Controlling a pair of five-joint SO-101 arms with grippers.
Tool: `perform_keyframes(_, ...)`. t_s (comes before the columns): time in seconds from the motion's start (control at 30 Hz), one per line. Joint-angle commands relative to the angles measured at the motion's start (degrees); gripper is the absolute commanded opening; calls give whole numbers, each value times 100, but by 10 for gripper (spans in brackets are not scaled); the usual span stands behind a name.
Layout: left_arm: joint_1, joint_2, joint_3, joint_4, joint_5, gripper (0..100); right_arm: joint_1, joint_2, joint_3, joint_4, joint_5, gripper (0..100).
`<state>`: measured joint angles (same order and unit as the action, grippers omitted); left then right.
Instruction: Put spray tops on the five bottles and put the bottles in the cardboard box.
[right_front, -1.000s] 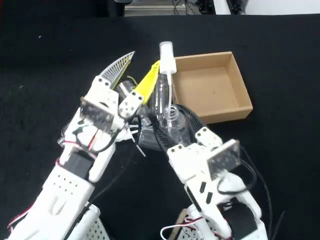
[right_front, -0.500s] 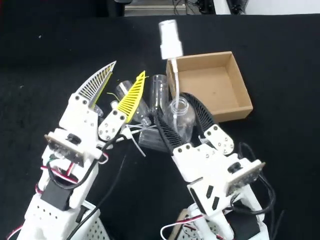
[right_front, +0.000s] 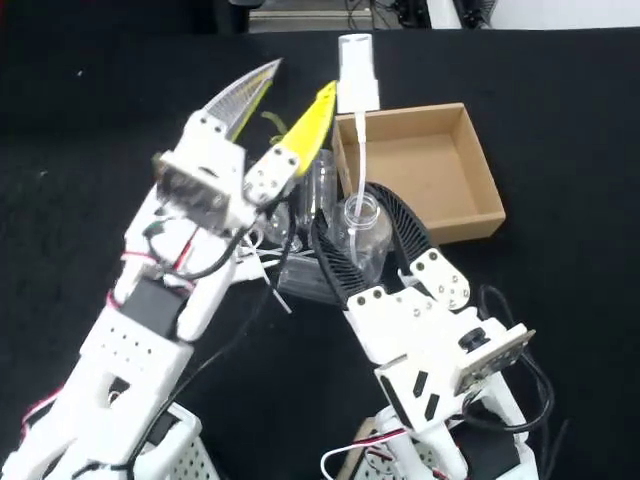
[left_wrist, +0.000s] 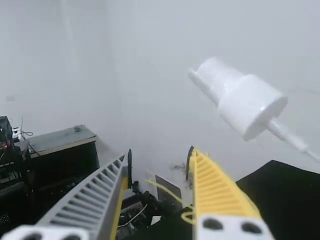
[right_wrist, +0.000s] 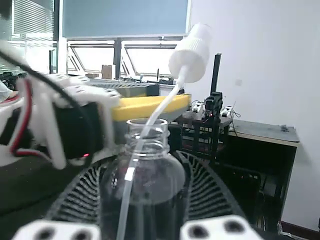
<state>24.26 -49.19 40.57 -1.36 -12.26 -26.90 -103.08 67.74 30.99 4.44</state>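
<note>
The right gripper (right_front: 348, 215) hugs the clear bottle (right_front: 362, 240) mid-frame. The top (right_front: 357, 68) leans at top middle, its thin tube in the neck. The left gripper (right_front: 302, 77) is partly open, empty. The top looks light and bendy, so pinch its white head gently.

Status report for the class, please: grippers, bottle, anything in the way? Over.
Left gripper open beside spray top, not gripping. Right gripper shut on bottle; tube in neck, top unseated. Spare bottle crowds alongside.

Even overhead light on black desk (right_front: 560, 330); shadows barely visible. Bright windows (right_wrist: 145, 60) backlight clear bottle (right_wrist: 142, 185), small glints on glass. White wall (left_wrist: 150, 75) evenly lit, washed pale.
</note>
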Motion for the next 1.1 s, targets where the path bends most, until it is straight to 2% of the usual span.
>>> perform_keyframes(0.0,470,167,-629,-132,-475,191,-53,-602,-286,-132,-9,11)
perform_keyframes(0.13,804,-53,-629,-132,-712,191,-53,-602,-268,-132,-9,11)
perform_keyframes(0.27,857,-519,-620,-105,-712,191,-53,-602,-119,-149,0,11)
perform_keyframes(0.5,989,-1002,-629,853,-703,191,-53,-602,-110,-167,-9,11)
perform_keyframes(0.67,927,-1187,-629,923,-721,191,-53,-602,-110,-167,-9,11)
perform_keyframes(0.87,523,-1363,-629,949,-712,191,-53,-602,-84,-158,-18,11)
perform_keyframes(1.0,576,-1538,-840,976,-703,191,-53,-602,-66,-132,-18,11)
perform_keyframes(1.07,646,-1644,-980,1301,-703,191,-53,-602,-66,-123,9,11)
